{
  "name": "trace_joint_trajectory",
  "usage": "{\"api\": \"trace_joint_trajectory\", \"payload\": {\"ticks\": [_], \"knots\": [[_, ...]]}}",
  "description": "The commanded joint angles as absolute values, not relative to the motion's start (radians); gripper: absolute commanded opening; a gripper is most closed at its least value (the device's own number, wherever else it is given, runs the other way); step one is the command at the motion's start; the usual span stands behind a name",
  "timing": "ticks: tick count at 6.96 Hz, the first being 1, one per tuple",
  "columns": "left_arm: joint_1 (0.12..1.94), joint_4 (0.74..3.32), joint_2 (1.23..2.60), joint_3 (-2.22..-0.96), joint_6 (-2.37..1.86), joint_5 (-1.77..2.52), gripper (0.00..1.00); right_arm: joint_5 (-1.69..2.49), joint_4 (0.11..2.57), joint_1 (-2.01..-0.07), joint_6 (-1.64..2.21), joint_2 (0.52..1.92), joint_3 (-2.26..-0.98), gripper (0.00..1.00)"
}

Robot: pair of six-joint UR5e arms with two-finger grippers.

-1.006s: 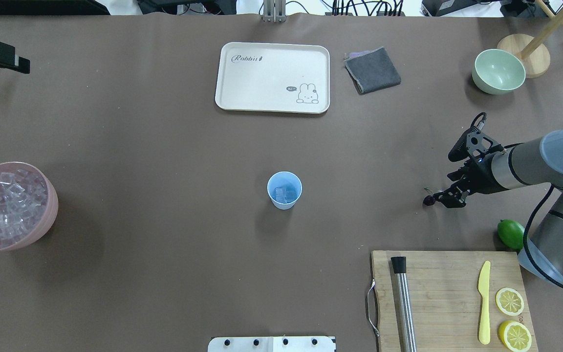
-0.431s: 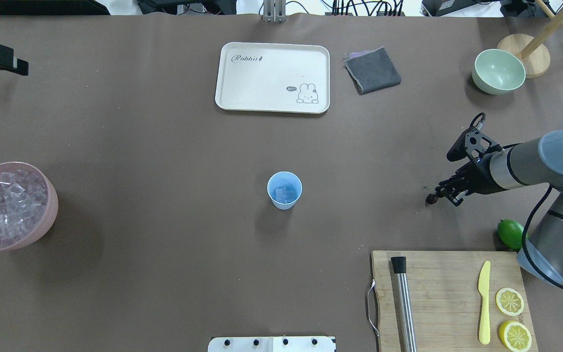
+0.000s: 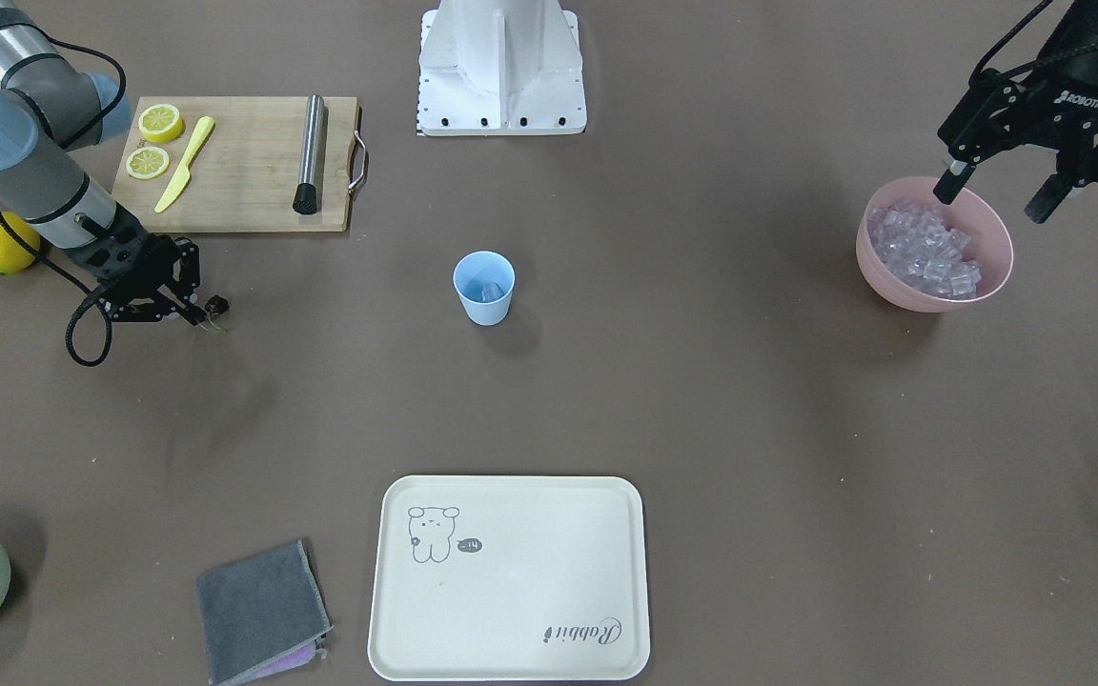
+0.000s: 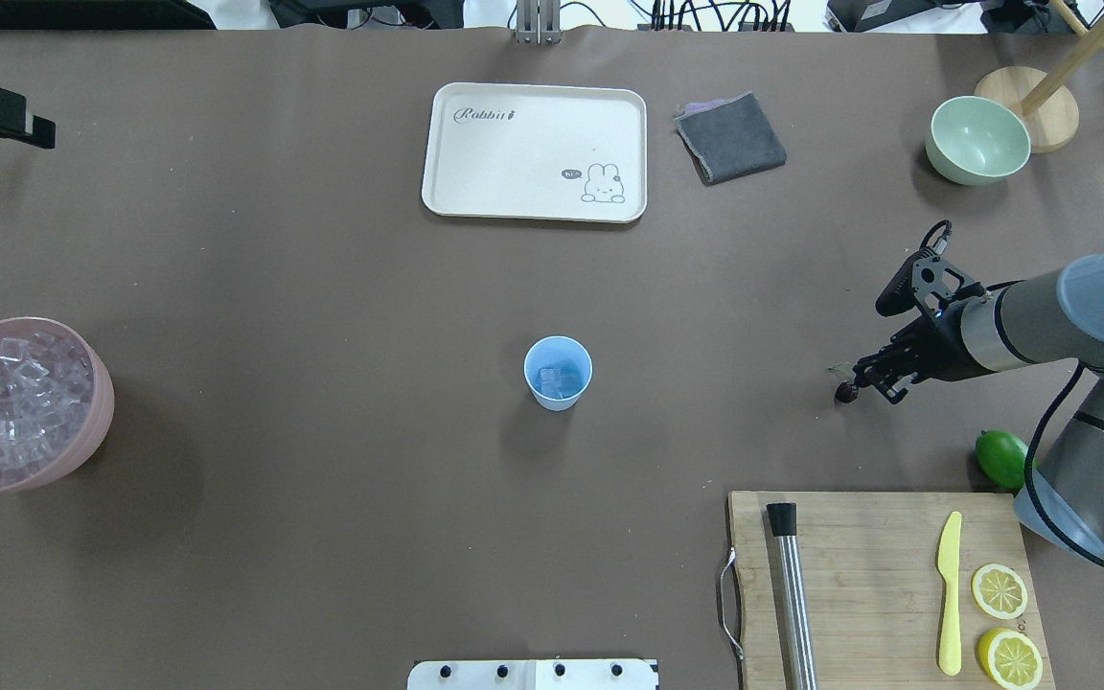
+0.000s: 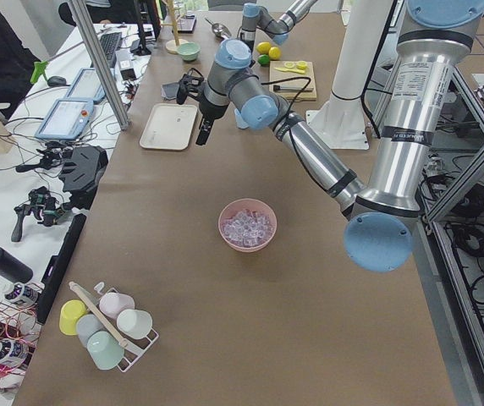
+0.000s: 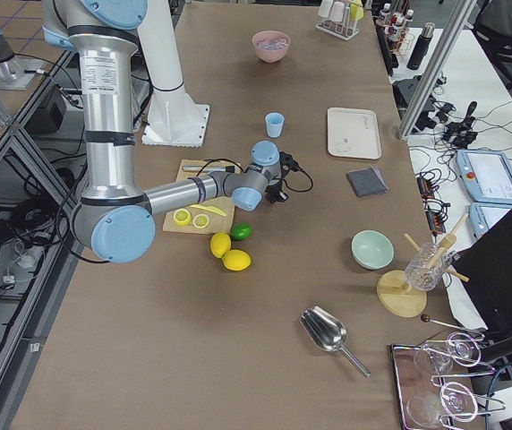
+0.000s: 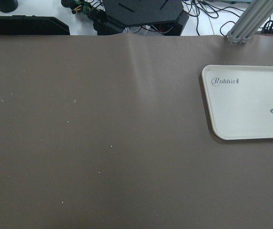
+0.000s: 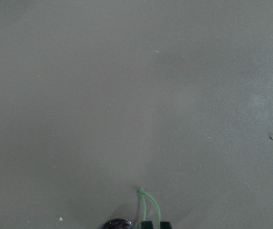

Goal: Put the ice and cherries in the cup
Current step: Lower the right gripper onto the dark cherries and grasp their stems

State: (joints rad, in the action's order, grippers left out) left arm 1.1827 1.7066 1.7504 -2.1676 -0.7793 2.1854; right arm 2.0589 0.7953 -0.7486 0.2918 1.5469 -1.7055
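The light blue cup (image 4: pixel 558 372) stands upright mid-table with a few ice cubes inside; it also shows in the front view (image 3: pixel 484 286). More ice (image 4: pixel 15 407) fills a pink bowl (image 3: pixel 987 286) at the robot's left. My right gripper (image 4: pixel 859 381) is closing on the green stems of the dark cherries (image 4: pixel 841 392), which are at its tips (image 3: pixel 216 305), far to the right of the cup. The wrist view shows the stems (image 8: pixel 146 205) between the fingertips. My left gripper (image 3: pixel 997 195) hangs open and empty high above the pink bowl.
A cream tray (image 4: pixel 475 192), a grey cloth (image 4: pixel 730 137) and a pale green bowl (image 4: pixel 977 140) lie at the far side. Near the right arm are a lime (image 4: pixel 1000 458) and a cutting board (image 4: pixel 859 575) with a metal muddler, a yellow knife and lemon slices.
My right gripper has moved only a little and is now closing on the cherry stems; the cherries stay at its tips. The cup and bowl have not moved.
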Motion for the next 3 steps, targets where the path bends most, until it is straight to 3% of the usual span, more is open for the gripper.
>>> {"api": "trace_joint_trajectory", "payload": {"ticks": [1, 3], "knots": [[1.183, 1.707, 1.75, -2.166, -0.779, 2.184, 0.98, 2.094, 0.802, -0.765, 0.293, 1.546, -1.733, 0.0], [1.183, 1.707, 1.75, -2.164, -0.779, 2.184, 0.98, 2.196, 0.807, -0.839, 0.296, 1.507, -1.732, 0.0]]}}
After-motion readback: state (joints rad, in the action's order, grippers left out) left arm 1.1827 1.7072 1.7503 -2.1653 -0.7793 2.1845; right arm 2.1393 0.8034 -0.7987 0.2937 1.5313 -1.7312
